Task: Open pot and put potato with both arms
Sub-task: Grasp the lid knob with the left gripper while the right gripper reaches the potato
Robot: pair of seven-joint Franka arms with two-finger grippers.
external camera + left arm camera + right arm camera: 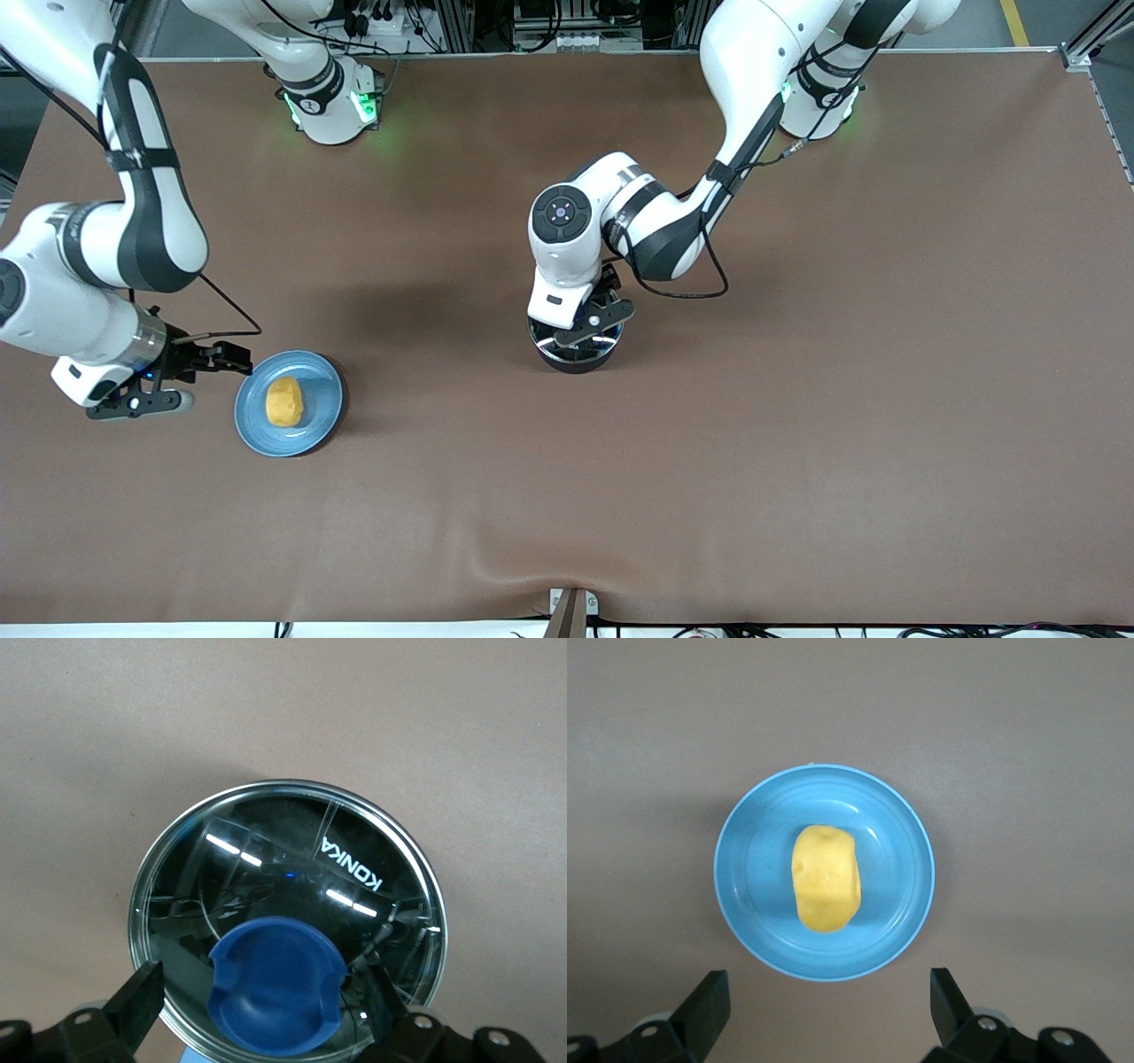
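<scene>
The pot [576,350] stands mid-table with its clear glass lid [292,868] on. My left gripper [586,324] hangs right over it. In the left wrist view the gripper [263,1005] is open, with one finger on each side of the lid's blue knob [276,983] and neither touching it. The pot's handle is mostly hidden. The yellow-orange potato [284,400] lies on a light-blue plate [323,390] toward the right arm's end of the table. My right gripper [173,379] is open and empty over the bare table beside the plate. It also shows in the right wrist view [828,1005], with the potato [825,877] on the plate [744,895].
The brown table cover [797,399] carries only the pot and the plate. A small bracket [571,607] sits at the table edge nearest the front camera. The arm bases stand along the edge farthest from that camera.
</scene>
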